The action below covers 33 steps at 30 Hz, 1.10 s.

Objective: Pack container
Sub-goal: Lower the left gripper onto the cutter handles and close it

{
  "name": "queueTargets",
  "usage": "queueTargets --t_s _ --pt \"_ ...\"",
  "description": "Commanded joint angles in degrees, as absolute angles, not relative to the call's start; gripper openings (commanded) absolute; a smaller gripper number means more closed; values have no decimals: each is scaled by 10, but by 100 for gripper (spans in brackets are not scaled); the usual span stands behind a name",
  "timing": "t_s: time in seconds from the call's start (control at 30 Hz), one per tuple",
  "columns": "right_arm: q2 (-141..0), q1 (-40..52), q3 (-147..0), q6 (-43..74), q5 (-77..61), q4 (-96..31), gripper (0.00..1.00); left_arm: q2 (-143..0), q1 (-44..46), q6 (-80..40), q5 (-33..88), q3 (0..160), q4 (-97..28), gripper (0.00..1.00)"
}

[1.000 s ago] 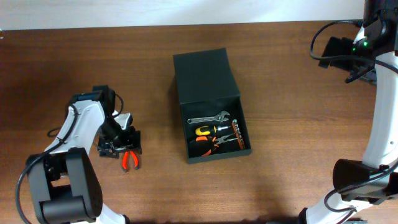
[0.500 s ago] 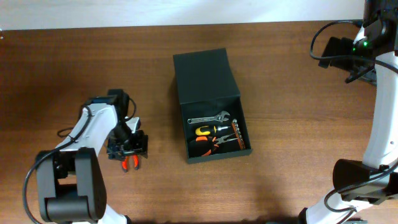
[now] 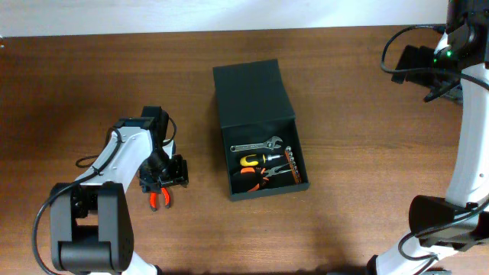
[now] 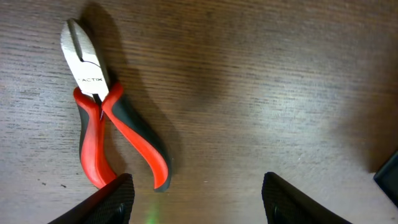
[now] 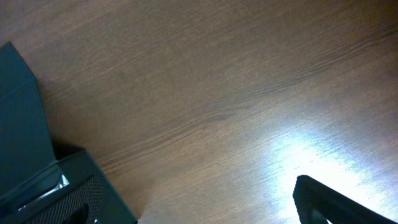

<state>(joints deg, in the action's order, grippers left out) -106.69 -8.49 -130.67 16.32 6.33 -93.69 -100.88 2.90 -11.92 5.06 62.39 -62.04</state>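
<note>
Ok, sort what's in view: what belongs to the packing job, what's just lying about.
Job: container, lid open; adjustable wrench, yellow-handled screwdriver, pliers and row of bits inside it; red-handled cutters on the table by the open left claw.
Lying about: black cable on the right arm.

You see a dark green matte container (image 3: 252,92), brown wood-grain table (image 3: 351,99), pliers (image 4: 102,134) with red-and-black handles and silver head, silver wrench (image 3: 260,144), yellow-and-black screwdriver handle (image 3: 250,160), your left arm (image 3: 124,147) white with black joints
</note>
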Motion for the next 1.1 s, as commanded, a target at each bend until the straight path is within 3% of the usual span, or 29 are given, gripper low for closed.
queueTargets --t_s 0.0,0.33,1.07 --pt "-1062 -87 -1306 165 62 -937 99 -1012 30 -160 44 619 -622 68" --pt "-1062 -87 -1306 165 62 -937 99 -1012 30 -185 37 598 -635 68" --pt "-1062 -87 -1306 165 62 -937 99 -1012 30 -184 35 509 -526 68"
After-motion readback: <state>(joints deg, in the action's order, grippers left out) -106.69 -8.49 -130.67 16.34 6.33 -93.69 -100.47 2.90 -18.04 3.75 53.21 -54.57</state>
